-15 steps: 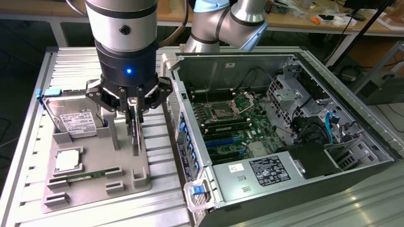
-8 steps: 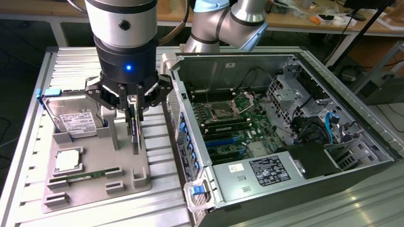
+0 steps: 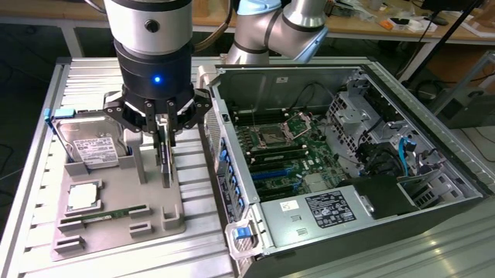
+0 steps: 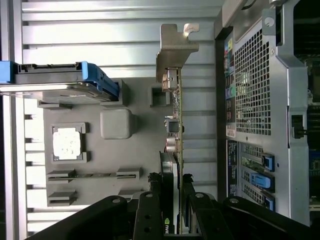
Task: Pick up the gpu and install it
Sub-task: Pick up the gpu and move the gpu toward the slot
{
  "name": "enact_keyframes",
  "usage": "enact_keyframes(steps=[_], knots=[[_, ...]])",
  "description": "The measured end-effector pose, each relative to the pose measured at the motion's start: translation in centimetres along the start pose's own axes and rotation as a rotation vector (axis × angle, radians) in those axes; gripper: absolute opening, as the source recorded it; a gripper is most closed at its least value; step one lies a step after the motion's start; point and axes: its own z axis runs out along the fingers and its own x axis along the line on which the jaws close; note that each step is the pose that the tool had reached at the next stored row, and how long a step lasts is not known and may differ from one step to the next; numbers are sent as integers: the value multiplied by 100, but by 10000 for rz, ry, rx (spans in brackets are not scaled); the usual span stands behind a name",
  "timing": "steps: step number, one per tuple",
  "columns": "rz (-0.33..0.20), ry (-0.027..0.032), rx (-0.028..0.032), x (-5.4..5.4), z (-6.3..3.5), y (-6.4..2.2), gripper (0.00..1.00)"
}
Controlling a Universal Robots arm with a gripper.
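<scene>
The gpu (image 3: pixel 166 162) is a thin card held on edge, with its long side running level over the grey tray (image 3: pixel 116 234). My gripper (image 3: pixel 164 128) is shut on the card's upper part, one finger on each face. In the wrist view the gpu (image 4: pixel 175 125) stretches away from my gripper (image 4: pixel 172 202), showing its green board edge, black cooler and silver end bracket (image 4: pixel 176 50) at the far end. Black fingers (image 4: pixel 150 212) press the card from both sides. I cannot tell whether its lower edge clears the tray.
A hard drive (image 3: pixel 93 145), a square processor (image 3: pixel 83 197) and a narrow memory stick (image 3: pixel 104 217) sit in the tray. The open computer case (image 3: pixel 433 191) lies at the exterior view's right, its motherboard (image 3: pixel 286 156) exposed. A ribbed metal table (image 3: pixel 39 191) carries everything.
</scene>
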Motion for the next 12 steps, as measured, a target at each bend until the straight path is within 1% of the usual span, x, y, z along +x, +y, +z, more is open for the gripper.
enact_keyframes(steps=[12], knots=[[0,0,0,0,-59,4,27]])
